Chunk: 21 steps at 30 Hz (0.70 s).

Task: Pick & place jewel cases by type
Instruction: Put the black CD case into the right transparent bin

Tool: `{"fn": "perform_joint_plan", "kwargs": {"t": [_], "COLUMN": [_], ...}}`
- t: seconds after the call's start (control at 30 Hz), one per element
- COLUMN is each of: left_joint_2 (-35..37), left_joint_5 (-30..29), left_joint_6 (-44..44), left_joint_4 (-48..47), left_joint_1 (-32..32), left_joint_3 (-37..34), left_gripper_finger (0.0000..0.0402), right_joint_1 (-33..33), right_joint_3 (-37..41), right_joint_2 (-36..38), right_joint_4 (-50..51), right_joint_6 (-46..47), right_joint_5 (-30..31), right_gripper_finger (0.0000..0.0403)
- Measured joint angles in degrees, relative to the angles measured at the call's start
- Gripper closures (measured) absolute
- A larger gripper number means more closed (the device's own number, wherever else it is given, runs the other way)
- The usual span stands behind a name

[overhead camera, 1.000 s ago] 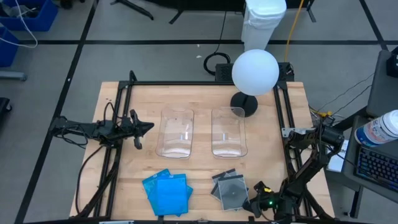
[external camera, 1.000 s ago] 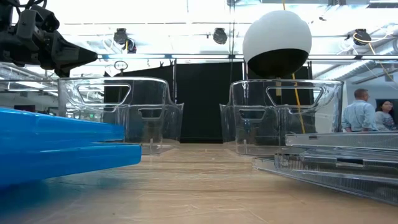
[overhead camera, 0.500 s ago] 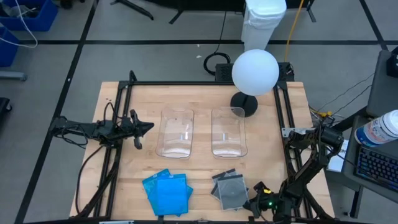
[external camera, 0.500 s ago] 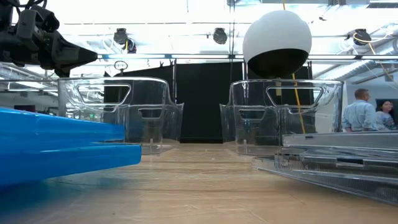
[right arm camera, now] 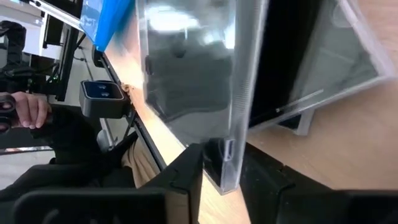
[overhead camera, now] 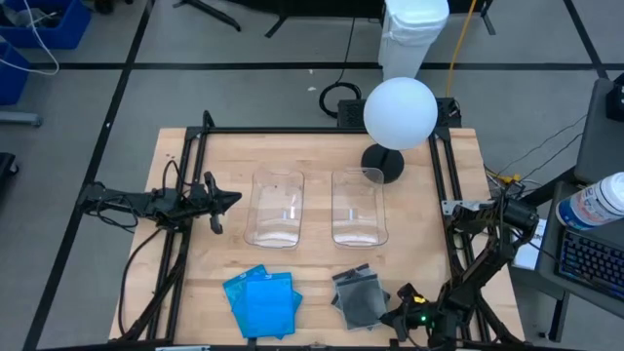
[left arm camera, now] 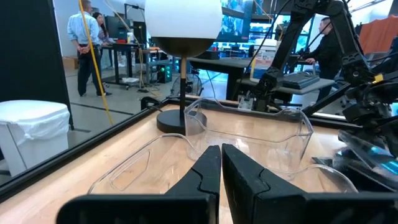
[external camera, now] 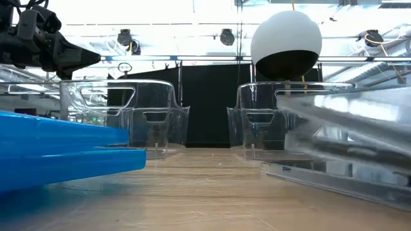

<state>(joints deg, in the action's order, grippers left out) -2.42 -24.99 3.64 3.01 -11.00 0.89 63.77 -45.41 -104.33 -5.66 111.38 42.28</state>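
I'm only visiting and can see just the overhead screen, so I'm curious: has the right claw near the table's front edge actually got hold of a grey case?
Observer: Yes. The right wrist view shows the right gripper pinching the edge of a clear case.
Operator: Is it lying flat on the pile?
Observer: No. In the low view it hangs tilted above another clear case that lies on the table.
Operator: And the left claw?
Observer: The left gripper is shut, holding nothing, pointed at the clear bins.
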Motion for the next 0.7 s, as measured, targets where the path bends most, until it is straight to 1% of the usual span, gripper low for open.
{"fn": "perform_joint_plan", "kwargs": {"t": [0.1, 0.2, 0.5, 0.7], "left_joint_2": [0.00, 0.00, 0.02, 0.02], "left_joint_5": [0.00, 0.02, 0.02, 0.02], "left_joint_6": [0.00, 0.04, 0.04, 0.07], "left_joint_4": [-0.01, -0.01, -0.01, -0.01], "left_joint_1": [0.00, 0.00, 0.02, 0.04], "left_joint_3": [0.00, 0.00, -0.02, -0.02], "left_gripper_finger": [0.0380, 0.0380, 0.0380, 0.0380], "right_joint_1": [0.21, 0.43, 0.41, 0.41], "right_joint_3": [0.00, 0.01, 0.15, 0.24], "right_joint_2": [-0.01, 0.02, 1.09, 2.63], "right_joint_4": [-0.64, -2.01, -6.64, -11.48], "right_joint_6": [-0.70, -2.00, -6.68, -12.44], "right_joint_5": [0.26, 0.51, -0.13, -0.63], "right_gripper_finger": [0.0352, 0.0363, 0.0364, 0.0365]}}
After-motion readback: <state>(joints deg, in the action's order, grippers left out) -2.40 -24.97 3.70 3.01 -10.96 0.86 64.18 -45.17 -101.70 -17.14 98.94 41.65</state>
